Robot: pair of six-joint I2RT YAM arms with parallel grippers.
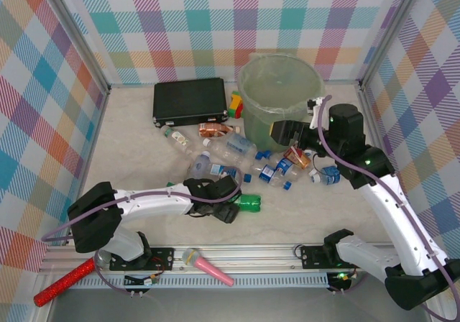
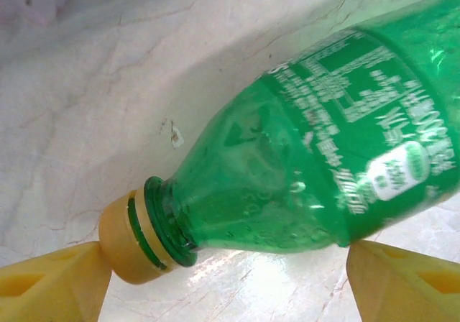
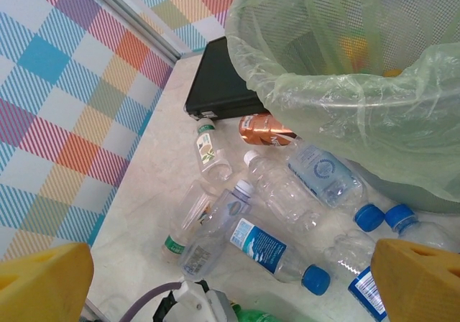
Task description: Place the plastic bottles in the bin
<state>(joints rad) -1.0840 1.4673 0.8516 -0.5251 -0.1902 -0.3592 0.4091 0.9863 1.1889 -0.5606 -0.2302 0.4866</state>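
A green bottle (image 2: 323,149) with a yellow cap (image 2: 126,239) lies on the marble table, also seen as the green bottle (image 1: 249,204) at centre front. My left gripper (image 1: 231,205) is open, its yellow fingers (image 2: 50,286) either side of the bottle's near edge, cap by the left finger. Several clear bottles (image 1: 215,153) with blue labels and a copper-labelled bottle (image 1: 213,129) lie scattered left of and in front of the pale-green bin (image 1: 244,92). My right gripper (image 1: 282,132) hangs open and empty above a clear blue-labelled bottle (image 3: 266,246), beside the bin (image 3: 345,121).
A flat black case (image 1: 190,100) lies at the back left of the bin, with a small red and yellow toy (image 1: 236,104) between them. A pink microphone-like stick (image 1: 208,266) and a red glittery stick (image 1: 63,282) rest on the front rail. Plaid walls enclose the table.
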